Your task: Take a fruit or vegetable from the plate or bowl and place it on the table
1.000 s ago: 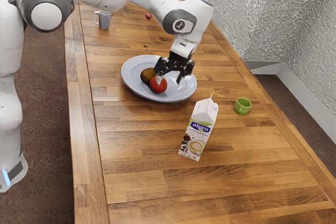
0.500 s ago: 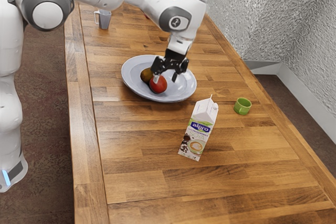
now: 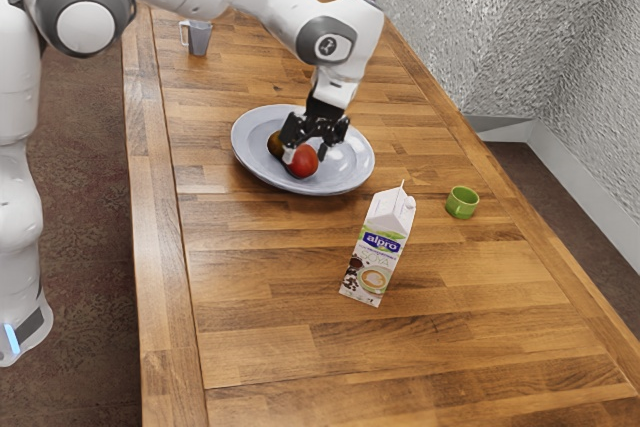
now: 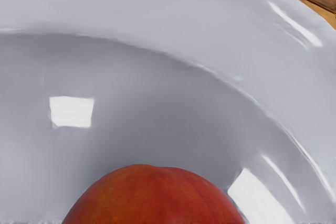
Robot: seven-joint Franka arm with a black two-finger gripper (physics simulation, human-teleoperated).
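The main risk lies in the crowding: the red fruit [image 3: 303, 161] sits on the plate [image 3: 352, 175] right beside a darker fruit [image 3: 276, 143], and the fingers [image 3: 289, 156] stand apart, open, about the red one. If the fingertip on the neighbour's side comes down off line, it could catch the darker fruit or push the red one across the glossy dish. A shallow grip on that rounded skin might slip as the jaws close, and going too deep could tip the plate by its floor. The raised rim asks for a straight lift before any sideways travel. Toward the exterior view's right, the carton [image 3: 378, 247] and green cup [image 3: 462, 203] narrow the way; the worktop [image 3: 270, 287] nearer that camera offers broad bare wood for setting down.
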